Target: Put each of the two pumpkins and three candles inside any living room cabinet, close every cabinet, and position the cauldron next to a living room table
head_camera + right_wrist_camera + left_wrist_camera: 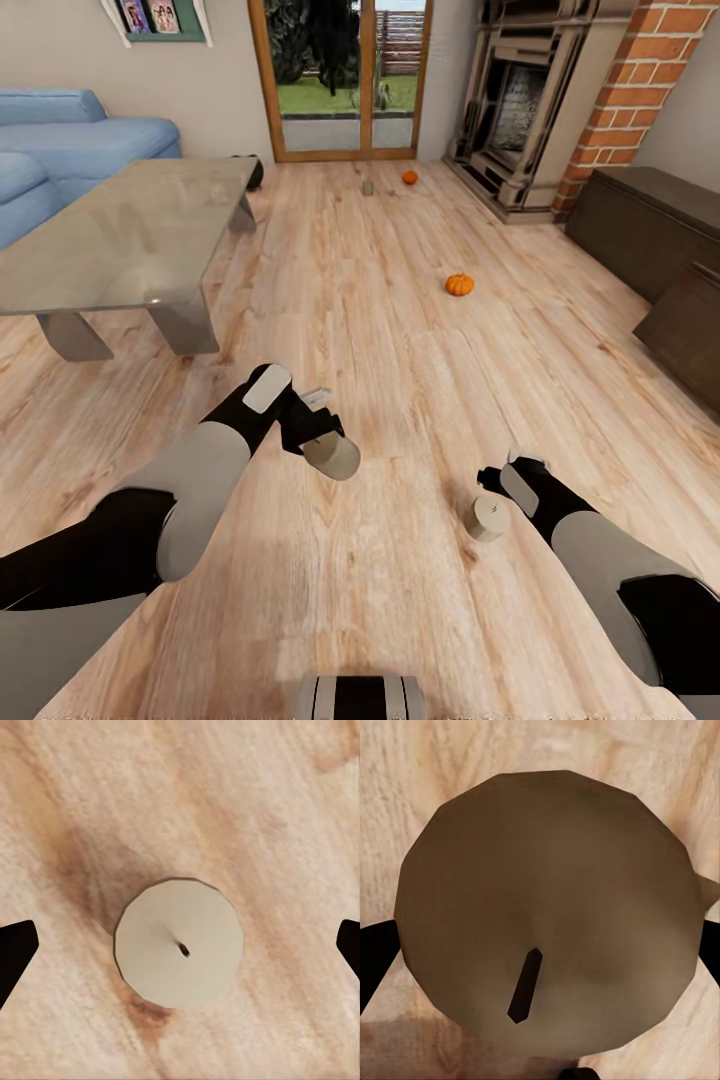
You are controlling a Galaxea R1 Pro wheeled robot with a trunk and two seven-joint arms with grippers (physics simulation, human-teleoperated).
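Bright, even daylight; soft shadows, slight blur.

Head camera looks forward and down across the plank floor; both wrist cameras face straight down, close above it.

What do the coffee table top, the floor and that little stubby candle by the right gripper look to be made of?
The table top looks like glossy grey glass or polished stone: it shows soft reflections. The floor looks like light wood planks, with visible grain and board seams. The candle by the right gripper looks like matte pale wax, smooth-topped with a short dark wick, though this is a render, so that is a guess.
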